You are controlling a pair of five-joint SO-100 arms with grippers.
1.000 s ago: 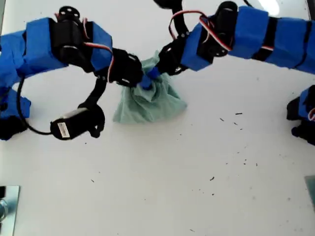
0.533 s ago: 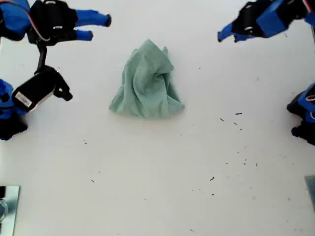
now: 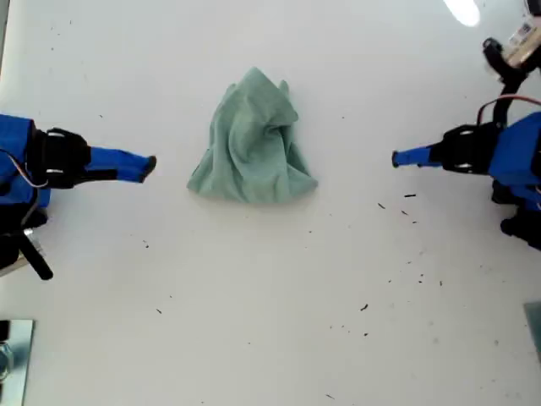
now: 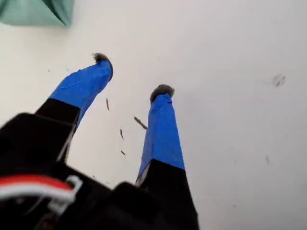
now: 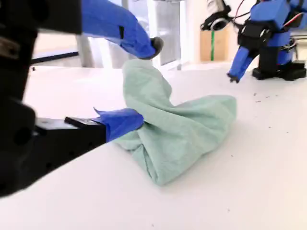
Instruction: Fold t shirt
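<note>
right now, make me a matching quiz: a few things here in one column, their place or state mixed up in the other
1. shirt
2. my first gripper
3. my second gripper
4. specks

a. open, at the exterior view's left
b. crumpled in a heap, held by nothing
c. open, at the exterior view's right
d. tiny, dark, scattered

Pairs: 1-b, 2-c, 3-a, 4-d

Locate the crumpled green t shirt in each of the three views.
Exterior view: the crumpled pale sage-green fabric t shirt lies above centre, between both arms.
First wrist view: only its edge shows in a corner.
Second wrist view: fills the middle, beyond the fingers.
Shared landmark: the white table.
</note>
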